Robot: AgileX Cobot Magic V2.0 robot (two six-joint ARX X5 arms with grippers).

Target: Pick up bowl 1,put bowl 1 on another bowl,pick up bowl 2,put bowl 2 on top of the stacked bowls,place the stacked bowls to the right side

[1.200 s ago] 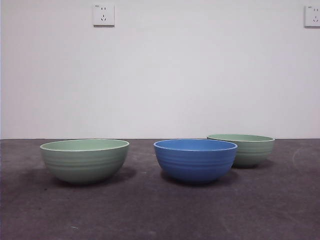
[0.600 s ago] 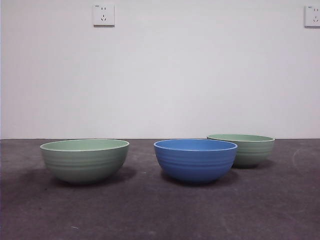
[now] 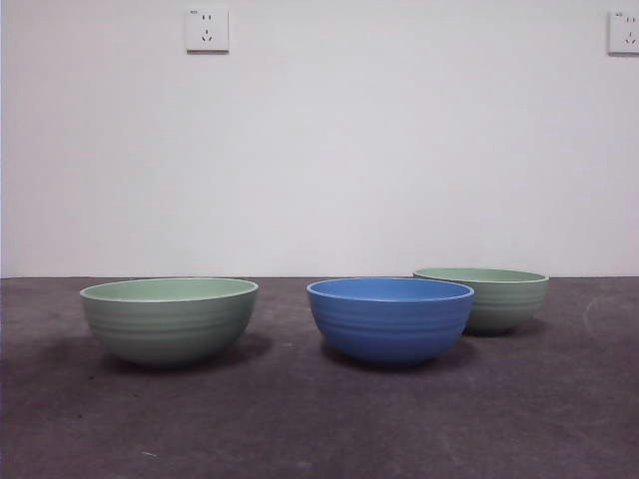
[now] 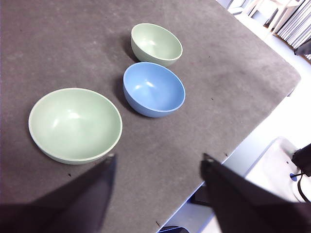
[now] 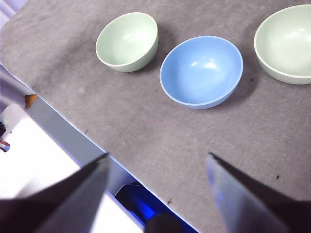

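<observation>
From my remote seat, nearest in the front view: the dark grey table (image 3: pixel 319 429), bare in the foreground. Next back, the near pale green bowl (image 3: pixel 169 319) on the left side, upright, empty, standing alone and well apart from the others. Slightly right of centre sits the blue bowl (image 3: pixel 390 318), ribbed, upright, empty, resting on the table. Just behind it and to the right, the far pale green bowl (image 3: pixel 484 298), partly hidden by the blue one; in the front view I cannot tell if they touch, but the wrist views show a narrow gap. Nothing stacked, all three bowls separate on the table. Behind them a white wall with a socket (image 3: pixel 207 30) high left and a second socket (image 3: pixel 624 32) at the top right corner. No arm shows in the front view. Left wrist view: left gripper (image 4: pixel 158 165) hangs high above the table edge, jaws spread apart, holding nothing, closest to the near green bowl. Right wrist view: right gripper (image 5: pixel 158 162) also high over the table edge, jaws spread apart, empty, with the blue bowl and far green bowl in front of it.
</observation>
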